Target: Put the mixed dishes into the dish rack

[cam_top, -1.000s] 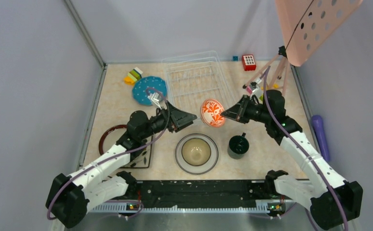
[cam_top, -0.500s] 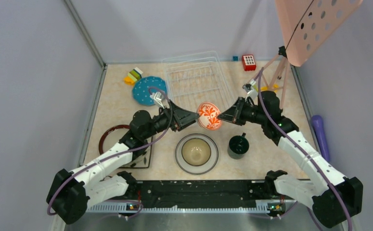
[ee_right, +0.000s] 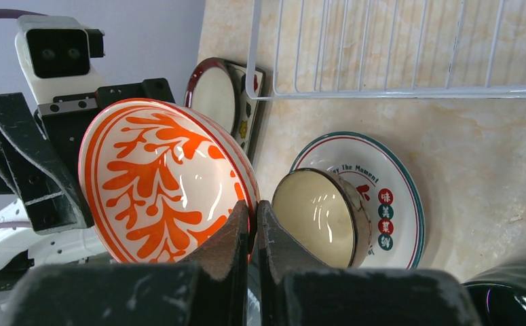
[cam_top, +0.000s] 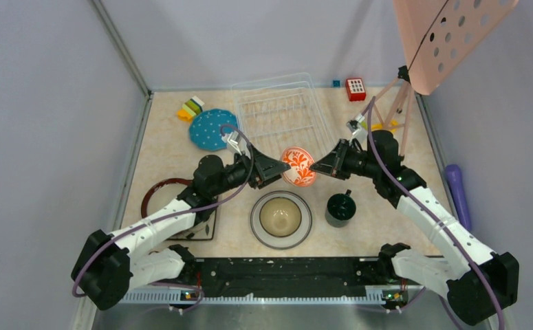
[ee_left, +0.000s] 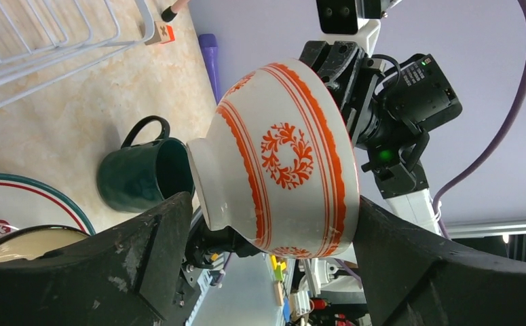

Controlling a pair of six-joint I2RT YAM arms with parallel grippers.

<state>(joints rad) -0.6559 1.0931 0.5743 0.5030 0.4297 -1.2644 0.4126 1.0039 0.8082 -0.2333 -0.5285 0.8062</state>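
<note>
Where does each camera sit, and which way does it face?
Top external: above and behind, looking down on the table; left arm, right arm, dish rack show.
Left wrist: faces rightward past the left gripper, spread around the orange-white bowl, toward the right arm.
Right wrist: faces leftward past the right gripper, pinching the bowl's rim, toward the left arm.
Wrist views share bowl and dark green mug.

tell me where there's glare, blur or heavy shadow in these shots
Right wrist: small bright glints on the glossy inside of the brown bowl and a soft sheen on the orange-white bowl; the right claw at the bottom edge is dark and soft. Left wrist: the orange-white bowl is sharp, the left claw's fingers nearly black. Top external: even light, faint shadows, no glare.
</note>
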